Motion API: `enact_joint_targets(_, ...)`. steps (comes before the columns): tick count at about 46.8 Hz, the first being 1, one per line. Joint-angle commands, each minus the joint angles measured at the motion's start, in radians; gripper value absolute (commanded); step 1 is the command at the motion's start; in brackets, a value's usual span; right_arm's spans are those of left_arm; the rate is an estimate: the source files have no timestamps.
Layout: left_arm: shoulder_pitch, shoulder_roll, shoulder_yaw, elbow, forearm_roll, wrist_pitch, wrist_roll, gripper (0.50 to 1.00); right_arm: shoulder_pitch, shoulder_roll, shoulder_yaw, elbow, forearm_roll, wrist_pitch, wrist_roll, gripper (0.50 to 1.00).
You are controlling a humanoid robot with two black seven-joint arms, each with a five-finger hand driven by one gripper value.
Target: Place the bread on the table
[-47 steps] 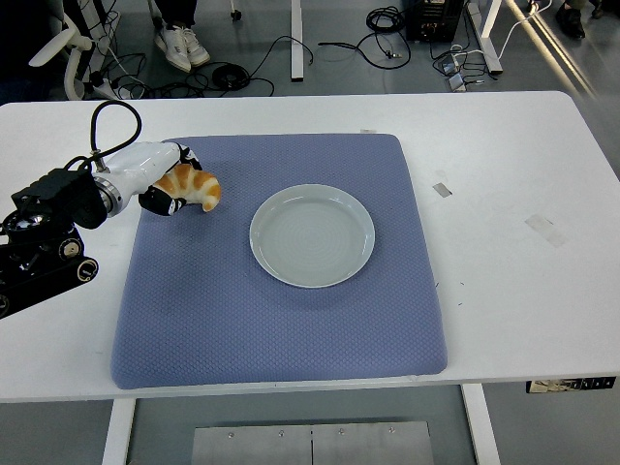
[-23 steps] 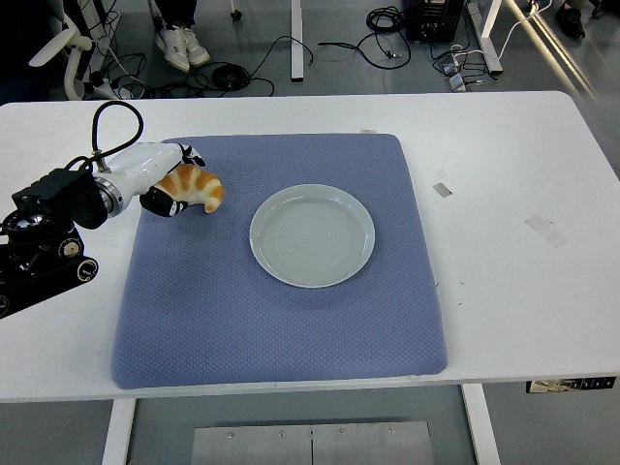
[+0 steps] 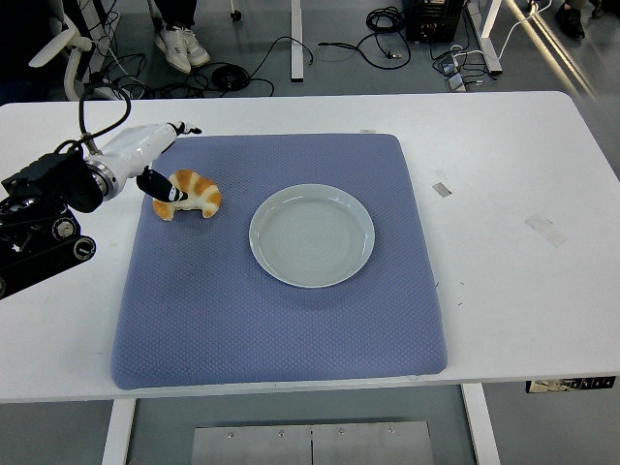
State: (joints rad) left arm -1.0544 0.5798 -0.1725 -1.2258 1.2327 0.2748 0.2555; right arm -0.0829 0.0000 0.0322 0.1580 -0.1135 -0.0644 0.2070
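The left hand's fingers [image 3: 167, 190] are loosened and parted: one dark fingertip rests against the upper left side of the croissant [image 3: 191, 194], while the others point away toward the back edge of the mat, so nothing is pinched. The left hand [image 3: 145, 160] itself, white-shelled with black tips, sits just beside the pastry at the mat's far left corner, its black forearm coming in from the left edge over the bare worktop [image 3: 504, 155].

The croissant lies on the blue quilted mat [image 3: 281, 320], curved like a crescent with its ends down, to the left of the empty grey plate [image 3: 312, 235] and clear of it. It appears to be resting on the mat under its own weight, so the placing looks essentially done, with only the withdrawal of the hand left.

By the look of it the croissant would be light and soft, with a flaky crust that crushes or sheds under a hard squeeze; if it is a plastic prop it would be stiffer and smoother. If it needs taking up again, the thick middle of the arch is the place, fingers across its width with gentle pressure, not the thin tapered ends.

The right arm is out of sight.
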Motion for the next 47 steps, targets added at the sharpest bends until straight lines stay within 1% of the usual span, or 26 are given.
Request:
enact_joint_targets(1, 0.001, 0.002, -0.054, -0.001, -0.085, -0.003, -0.039, 0.927, 0.000, 0.000, 0.000, 0.000, 0.000, 0.000, 0.000, 1.000)
enact_joint_targets(3, 0.002, 0.003, -0.079, -0.001, -0.120, -0.003, -0.065, 0.925, 0.000, 0.000, 0.000, 0.000, 0.000, 0.000, 0.000, 1.000)
enact_joint_targets(5, 0.002, 0.006, -0.102, -0.001, -0.150, -0.002, -0.081, 0.922, 0.000, 0.000, 0.000, 0.000, 0.000, 0.000, 0.000, 1.000)
enact_joint_targets(10, 0.005, 0.020, -0.153, -0.001, -0.231, 0.001, -0.099, 0.921, 0.000, 0.000, 0.000, 0.000, 0.000, 0.000, 0.000, 1.000)
enact_joint_targets(12, 0.007, 0.025, -0.165, -0.001, -0.260, 0.003, -0.114, 0.921, 0.000, 0.000, 0.000, 0.000, 0.000, 0.000, 0.000, 1.000)
enact_joint_targets(19, 0.013, 0.071, -0.212, 0.005, -0.326, 0.023, -0.193, 0.922, 0.000, 0.000, 0.000, 0.000, 0.000, 0.000, 0.000, 1.000)
enact_joint_targets(23, 0.019, 0.077, -0.246, 0.040, -0.380, 0.041, -0.234, 0.924, 0.000, 0.000, 0.000, 0.000, 0.000, 0.000, 0.000, 1.000)
enact_joint_targets(28, 0.037, 0.066, -0.288, 0.133, -0.466, 0.060, -0.304, 0.924, 0.000, 0.000, 0.000, 0.000, 0.000, 0.000, 0.000, 1.000)
enact_joint_targets(30, 0.040, 0.058, -0.295, 0.167, -0.490, 0.060, -0.324, 0.924, 0.000, 0.000, 0.000, 0.000, 0.000, 0.000, 0.000, 1.000)
enact_joint_targets(32, 0.047, 0.048, -0.297, 0.196, -0.515, 0.060, -0.334, 0.924, 0.000, 0.000, 0.000, 0.000, 0.000, 0.000, 0.000, 1.000)
enact_joint_targets(37, 0.062, 0.038, -0.301, 0.236, -0.579, 0.061, -0.338, 0.924, 0.000, 0.000, 0.000, 0.000, 0.000, 0.000, 0.000, 1.000)
enact_joint_targets(42, 0.089, 0.040, -0.332, 0.242, -0.642, 0.061, -0.364, 0.924, 0.000, 0.000, 0.000, 0.000, 0.000, 0.000, 0.000, 1.000)
enact_joint_targets(47, 0.106, 0.041, -0.380, 0.242, -0.647, 0.061, -0.386, 0.924, 0.000, 0.000, 0.000, 0.000, 0.000, 0.000, 0.000, 1.000)
